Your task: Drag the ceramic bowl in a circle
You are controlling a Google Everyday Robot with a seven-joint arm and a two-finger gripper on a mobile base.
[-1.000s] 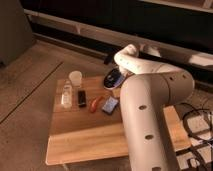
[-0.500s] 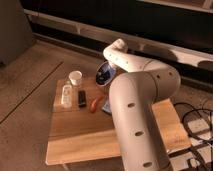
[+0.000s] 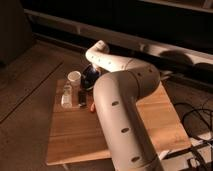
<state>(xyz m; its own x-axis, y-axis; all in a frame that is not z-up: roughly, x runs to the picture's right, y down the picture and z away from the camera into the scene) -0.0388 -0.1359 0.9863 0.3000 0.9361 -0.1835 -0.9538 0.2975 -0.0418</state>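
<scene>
The ceramic bowl [image 3: 90, 76] is a dark glossy round shape at the back left of the wooden table [image 3: 75, 135]. It sits close to the right of the small white cup [image 3: 74, 76] and is partly hidden by my white arm [image 3: 120, 100]. The arm bends at its far end and reaches down to the bowl. My gripper [image 3: 91, 70] is at the bowl, mostly covered by the arm.
A clear bottle [image 3: 66, 95] and a small dark item [image 3: 80, 98] stand left of the arm. An orange-red object [image 3: 92, 106] lies beside the arm. Cables [image 3: 197, 117] lie on the floor at the right. A dark wall runs behind the table.
The arm's end has swung left, and the dark bowl has moved left with it, from the table's back middle to right beside the white cup.
</scene>
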